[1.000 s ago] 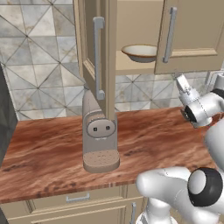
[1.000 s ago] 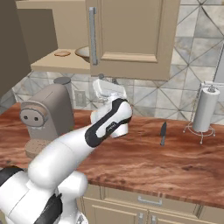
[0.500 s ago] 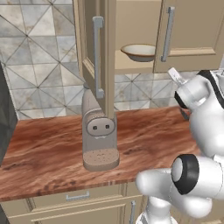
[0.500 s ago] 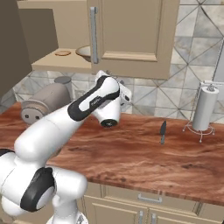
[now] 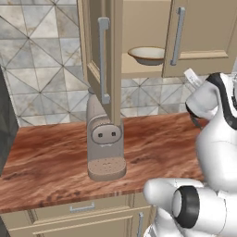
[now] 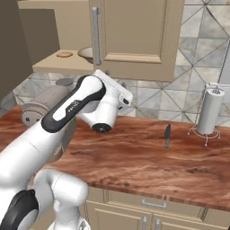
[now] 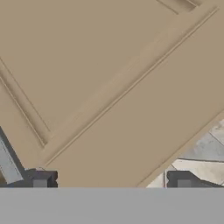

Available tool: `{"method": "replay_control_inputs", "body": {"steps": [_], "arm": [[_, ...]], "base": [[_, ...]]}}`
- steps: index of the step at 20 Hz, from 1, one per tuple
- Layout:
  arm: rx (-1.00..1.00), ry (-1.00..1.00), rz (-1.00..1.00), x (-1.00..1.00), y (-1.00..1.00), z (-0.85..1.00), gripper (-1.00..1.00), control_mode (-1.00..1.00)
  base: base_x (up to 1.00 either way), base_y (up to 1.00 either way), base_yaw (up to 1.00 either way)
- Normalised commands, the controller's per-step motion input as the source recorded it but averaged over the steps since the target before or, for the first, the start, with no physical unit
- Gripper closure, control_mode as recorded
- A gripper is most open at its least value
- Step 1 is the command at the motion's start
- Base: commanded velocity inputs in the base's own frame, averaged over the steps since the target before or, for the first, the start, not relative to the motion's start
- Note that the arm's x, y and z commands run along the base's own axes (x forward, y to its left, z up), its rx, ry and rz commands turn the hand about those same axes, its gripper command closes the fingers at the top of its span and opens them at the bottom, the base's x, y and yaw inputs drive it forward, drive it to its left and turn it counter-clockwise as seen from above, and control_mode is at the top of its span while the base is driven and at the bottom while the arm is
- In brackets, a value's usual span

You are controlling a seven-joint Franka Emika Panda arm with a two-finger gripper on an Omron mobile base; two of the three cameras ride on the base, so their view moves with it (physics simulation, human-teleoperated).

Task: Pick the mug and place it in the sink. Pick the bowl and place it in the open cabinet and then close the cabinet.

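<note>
my gripper [image 7: 111,183] stands with its jaws wide apart and nothing between them, pointed close at the panelled front of the cabinet [image 7: 109,87], whose tan wood fills most of what i see from the hand. my two dark fingertips [image 7: 41,180] rise at the bottom of that view, one at each side, with a strip of tiled wall past the door's lower edge.

the bowl [image 5: 147,55] sits upright on the cabinet's inner shelf, between the open left door and the shut right door. in the right base view the bowl [image 6: 86,54] shows partly behind the edge of the right door, with a small flat brown disc [image 6: 64,55] on the shelf beside it.

below the cabinet, a coffee machine [image 5: 104,141] stands on the wooden counter [image 5: 51,162], directly under the open door. further right of the cabinet, a knife [image 6: 166,134] and a paper towel holder [image 6: 209,111] stand on the counter.
</note>
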Motion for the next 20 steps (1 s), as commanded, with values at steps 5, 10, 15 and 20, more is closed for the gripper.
{"method": "replay_control_inputs", "body": {"steps": [5,10,15,20], "arm": [[0.00,-0.09,0.00,-1.00,-0.05,0.41,-1.00,-1.00],[0.00,0.00,0.00,-1.00,0.18,0.03,-1.00,-1.00],[-0.06,0.04,0.00,-1.00,0.28,0.37,-1.00,-1.00],[-0.07,0.21,0.00,-1.00,0.37,0.46,-1.00,-1.00]], "base": [[0.00,0.00,0.00],[0.00,0.00,0.00],[0.00,0.00,0.00],[0.00,0.00,0.00]]}}
